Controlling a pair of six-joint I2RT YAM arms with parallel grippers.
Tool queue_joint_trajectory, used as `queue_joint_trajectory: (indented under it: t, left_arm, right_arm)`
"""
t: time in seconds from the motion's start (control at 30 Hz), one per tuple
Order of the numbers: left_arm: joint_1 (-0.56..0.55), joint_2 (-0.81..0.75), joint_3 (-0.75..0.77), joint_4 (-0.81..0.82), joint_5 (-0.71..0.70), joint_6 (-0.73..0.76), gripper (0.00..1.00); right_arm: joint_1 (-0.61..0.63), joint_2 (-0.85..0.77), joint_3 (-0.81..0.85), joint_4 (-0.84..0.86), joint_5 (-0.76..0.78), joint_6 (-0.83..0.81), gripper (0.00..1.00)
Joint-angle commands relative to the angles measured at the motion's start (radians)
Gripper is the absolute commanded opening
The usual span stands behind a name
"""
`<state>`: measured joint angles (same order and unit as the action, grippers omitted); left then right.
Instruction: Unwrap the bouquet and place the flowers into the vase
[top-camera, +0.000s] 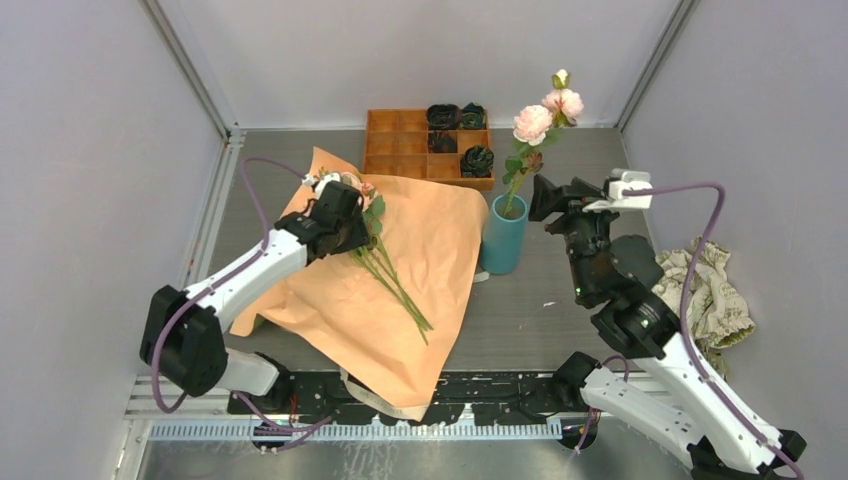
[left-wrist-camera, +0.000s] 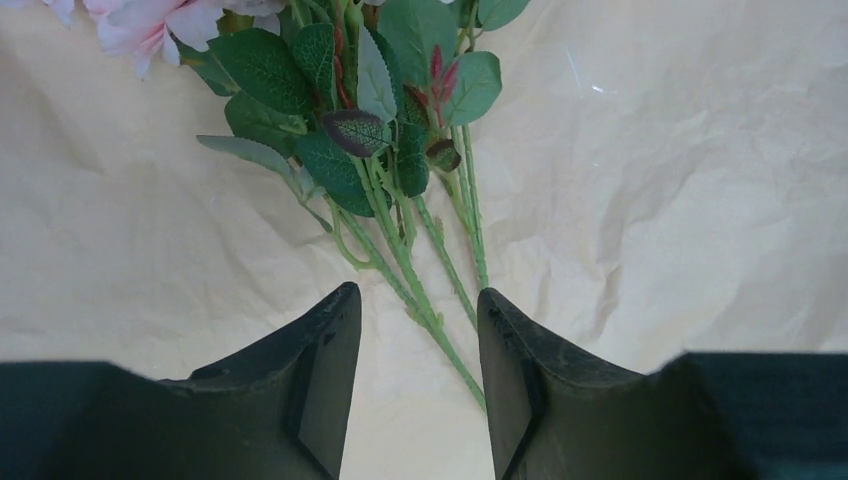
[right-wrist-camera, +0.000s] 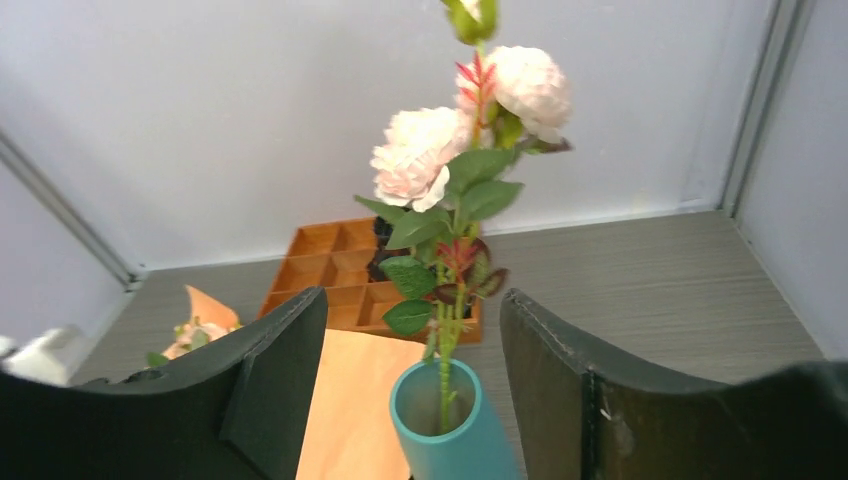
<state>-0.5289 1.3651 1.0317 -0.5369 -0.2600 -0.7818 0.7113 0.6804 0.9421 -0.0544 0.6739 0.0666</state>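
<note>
flowers in vase, R jaws apart

Grey wood-grain table. Spread over its left half, a crumpled peach paper reaching past the near edge. At the back an orange tray, just beside the paper an upright teal vase, far right a bunched floral cloth.

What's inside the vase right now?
One leafy stem with two pink blooms and a bud stands in the teal vase. The vase wall hides the stem's lower end and the bottom. The other stems lie on the orange paper.
</note>
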Motion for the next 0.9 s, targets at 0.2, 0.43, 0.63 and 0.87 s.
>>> queue_joint_trajectory:
  t: [0.2, 0.43, 0.63, 0.87]
  left_arm:
    - [0.005, 0.207, 0.096, 0.066, -0.036, 0.002, 0.43]
    - [0.015, 0.301, 0.132, 0.070, -0.037, 0.013, 0.41]
    - [0.034, 0.351, 0.118, 0.072, -0.002, 0.000, 0.38]
    - [0.043, 0.356, 0.081, 0.103, 0.008, -0.010, 0.32]
  right_arm:
    - [0.002, -0.039, 0.032, -0.070, -0.094, 0.095, 0.69]
    - [0.001, -0.016, 0.032, -0.074, -0.118, 0.131, 0.69]
    - [0.001, -0.021, 0.034, -0.086, -0.104, 0.129, 0.69]
    - [0.002, -0.017, 0.029, -0.086, -0.100, 0.141, 0.69]
